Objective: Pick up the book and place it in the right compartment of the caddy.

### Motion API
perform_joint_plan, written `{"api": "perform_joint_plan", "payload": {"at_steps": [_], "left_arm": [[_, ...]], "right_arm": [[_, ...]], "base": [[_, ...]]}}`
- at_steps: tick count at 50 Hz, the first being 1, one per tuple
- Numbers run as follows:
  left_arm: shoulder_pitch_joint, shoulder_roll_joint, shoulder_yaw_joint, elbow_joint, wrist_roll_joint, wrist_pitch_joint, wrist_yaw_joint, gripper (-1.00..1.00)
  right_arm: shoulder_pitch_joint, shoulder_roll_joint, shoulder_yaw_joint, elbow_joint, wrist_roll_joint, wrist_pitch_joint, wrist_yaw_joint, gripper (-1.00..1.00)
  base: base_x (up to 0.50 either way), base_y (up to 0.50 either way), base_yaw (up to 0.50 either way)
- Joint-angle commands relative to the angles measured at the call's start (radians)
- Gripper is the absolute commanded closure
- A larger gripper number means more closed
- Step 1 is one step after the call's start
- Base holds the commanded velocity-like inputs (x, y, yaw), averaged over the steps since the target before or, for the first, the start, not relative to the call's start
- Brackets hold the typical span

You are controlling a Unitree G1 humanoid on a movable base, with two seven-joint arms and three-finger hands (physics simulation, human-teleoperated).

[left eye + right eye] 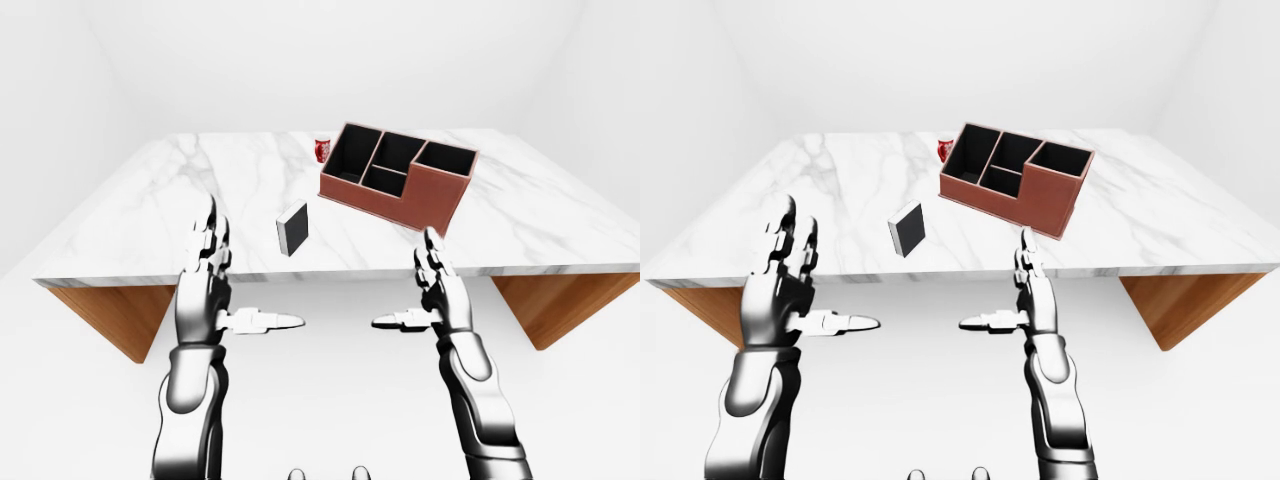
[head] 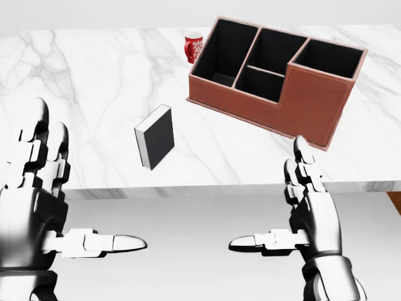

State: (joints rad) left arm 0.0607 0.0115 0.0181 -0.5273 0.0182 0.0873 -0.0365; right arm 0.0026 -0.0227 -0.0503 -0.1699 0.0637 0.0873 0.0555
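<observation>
Both hands open and empty, left hand (image 2: 37, 207) nearer the book (image 2: 155, 137): reach over the table (image 2: 94, 81) edge, pinch its upright narrow sides, avoid tipping it before the caddy (image 2: 276, 75).

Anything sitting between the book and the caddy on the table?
Nothing. In the head view, only bare marble tabletop separates the book from the caddy. The red mug stands off beyond the caddy's left end.

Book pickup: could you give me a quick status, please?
Left hand and right hand open, empty. Book on table, untouched. Caddy clear; mug beside it.
</observation>
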Motion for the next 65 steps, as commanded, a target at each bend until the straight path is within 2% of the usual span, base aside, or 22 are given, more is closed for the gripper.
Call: {"api": "perform_joint_plan", "payload": {"at_steps": [1,11,15,18,33,65], "left_arm": [[-0.024,0.006,0.022,-0.162,-0.012,0.000,-0.009,-1.00],[-0.058,0.013,0.047,-0.214,-0.025,0.000,-0.010,-1.00],[-0.037,0.010,0.045,-0.193,-0.024,0.000,-0.012,-1.00],[-0.062,0.016,0.055,-0.241,-0.030,0.000,-0.011,-1.00],[-0.081,0.022,0.073,-0.300,-0.043,0.000,-0.011,-1.00],[-0.066,0.019,0.069,-0.271,-0.042,0.000,-0.013,-1.00]], "right_arm": [[0.008,-0.004,-0.015,-0.140,0.015,0.000,0.002,-1.00],[0.009,-0.011,-0.027,-0.316,-0.001,0.000,0.002,-1.00],[0.007,-0.010,-0.031,-0.367,0.000,0.000,0.004,-1.00],[0.012,-0.010,-0.034,-0.393,0.005,0.000,0.016,-1.00],[0.016,-0.008,-0.027,-0.416,-0.019,0.000,0.026,-1.00],[0.015,-0.007,-0.032,-0.406,-0.011,0.000,0.027,-1.00]], "base": [[0.00,0.00,0.00],[0.00,0.00,0.00],[0.00,0.00,0.00],[0.00,0.00,0.00],[0.49,0.00,0.00],[0.50,0.00,0.00]]}}
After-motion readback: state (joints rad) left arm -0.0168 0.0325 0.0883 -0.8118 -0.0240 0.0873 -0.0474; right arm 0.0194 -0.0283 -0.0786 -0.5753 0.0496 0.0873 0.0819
